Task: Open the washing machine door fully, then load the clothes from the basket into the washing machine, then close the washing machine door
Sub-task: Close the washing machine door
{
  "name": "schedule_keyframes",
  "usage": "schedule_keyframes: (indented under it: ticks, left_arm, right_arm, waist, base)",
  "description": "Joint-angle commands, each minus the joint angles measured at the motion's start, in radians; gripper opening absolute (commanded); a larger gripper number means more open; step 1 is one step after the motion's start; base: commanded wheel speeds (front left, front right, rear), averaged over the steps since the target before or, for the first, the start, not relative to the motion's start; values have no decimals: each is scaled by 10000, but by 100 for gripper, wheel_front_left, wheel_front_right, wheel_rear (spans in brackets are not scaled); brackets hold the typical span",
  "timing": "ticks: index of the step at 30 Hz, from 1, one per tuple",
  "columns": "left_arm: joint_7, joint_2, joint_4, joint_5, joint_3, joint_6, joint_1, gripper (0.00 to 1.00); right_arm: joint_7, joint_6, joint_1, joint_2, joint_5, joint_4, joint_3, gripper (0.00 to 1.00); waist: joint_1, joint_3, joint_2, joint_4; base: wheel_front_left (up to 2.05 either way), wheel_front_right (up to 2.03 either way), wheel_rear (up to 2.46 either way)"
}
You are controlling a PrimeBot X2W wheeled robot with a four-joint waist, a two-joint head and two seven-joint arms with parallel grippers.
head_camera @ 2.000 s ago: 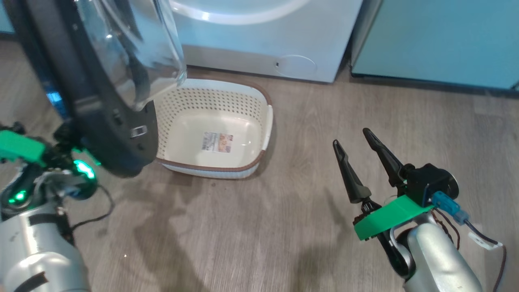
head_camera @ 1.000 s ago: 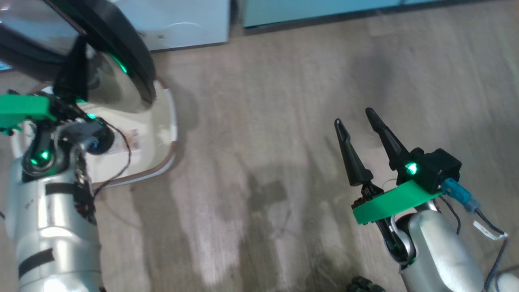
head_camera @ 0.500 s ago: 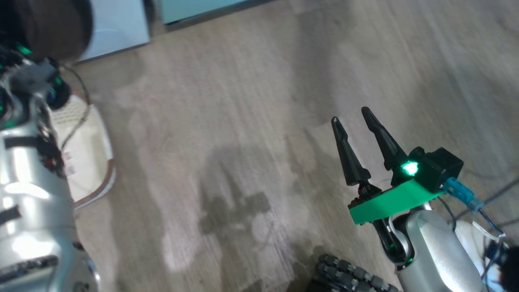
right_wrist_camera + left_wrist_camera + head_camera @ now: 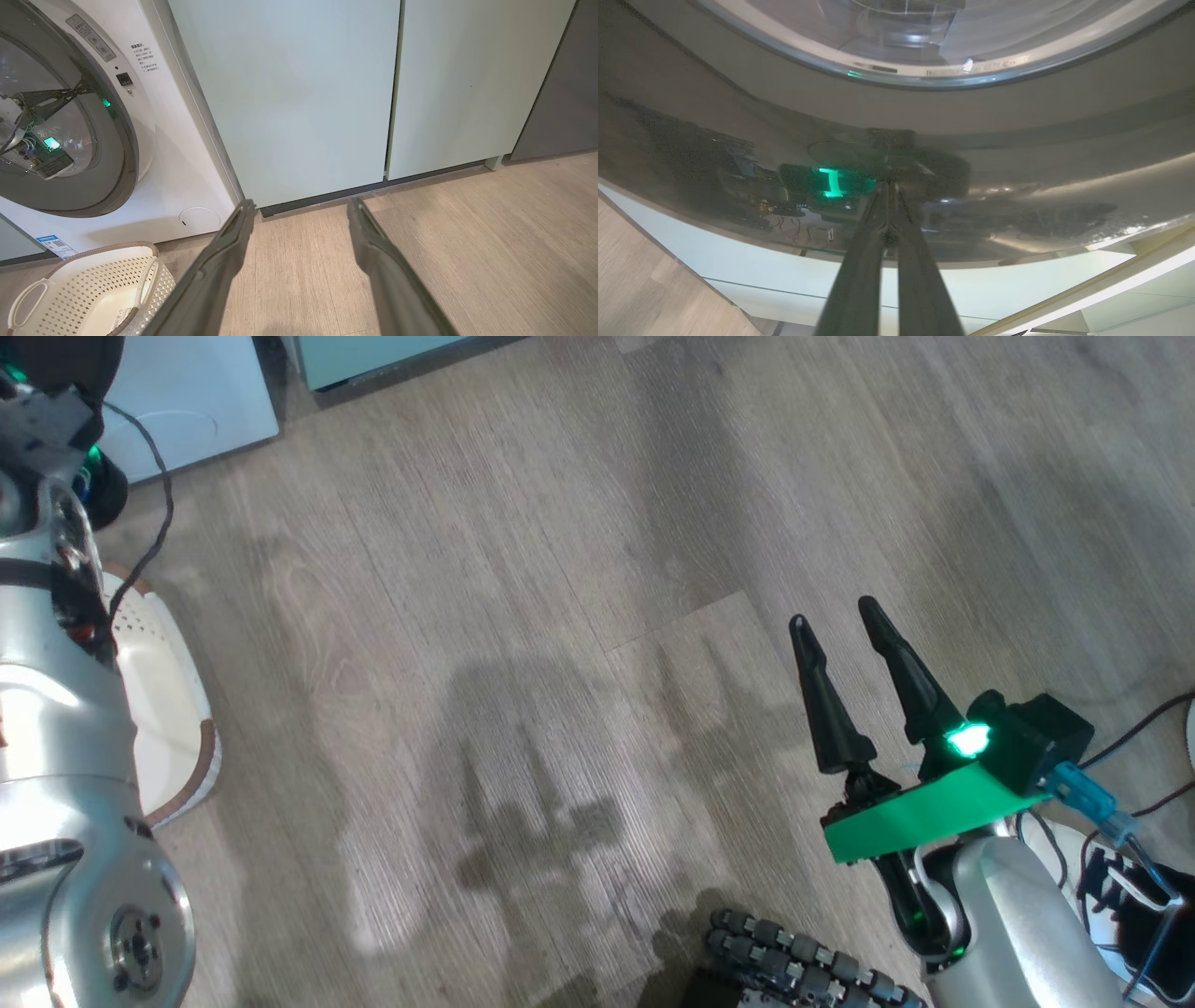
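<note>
The closing step looks almost done. In the left wrist view the left gripper (image 4: 888, 181) has its two fingers pressed together, holding nothing, with the tips set against the glossy black rim of the washing machine door (image 4: 1017, 154) at the centre of that view. The glass bowl curves across twelve o'clock. In the right wrist view the door sits at nine o'clock and looks flush against the white front of the washing machine (image 4: 177, 154), so I judge it shut or very nearly so. The pictures cannot tell whether the latch has caught. The basket (image 4: 100, 248) stands on the floor just in front of the machine at seven o'clock, and the part of its floor that shows is bare around the sticker (image 4: 122, 313). From that I take the clothes to be loaded, though the glass is too full of reflections to confirm them inside the drum. The pale teal cabinets (image 4: 299, 102) run across twelve o'clock beside the machine. In the head view the right gripper (image 4: 834, 613) hangs at four o'clock over the wood-grain floor (image 4: 560, 616), well apart from the machine, with its jaws wide and nothing between them. What seems left is a last firm push if the door has not clicked, then drawing the left arm away.
</note>
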Motion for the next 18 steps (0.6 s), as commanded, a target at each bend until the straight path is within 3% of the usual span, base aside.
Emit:
schedule_keyframes:
  ticks: [1,7,18]
  left_arm:
    - [-8,356,-163,68,-29,-126,-251,0]
    - [286,449,224,141,-138,-355,278,0]
    - [1934,-559,-934,69,-1161,-436,2832,0]
  right_arm:
    - [-93,0,73,-7,126,-317,103,100]
    - [-93,0,-144,-7,109,-137,426,100]
    - [-93,0,-173,-7,-514,128,-206,100]
  waist:
    - [-1,-30,0,9]
    - [-1,-347,0,88]
    - [-1,-1482,0,2053]
  base:
    - [0,0,0]
    - [0,0,0]
    - [0,0,0]
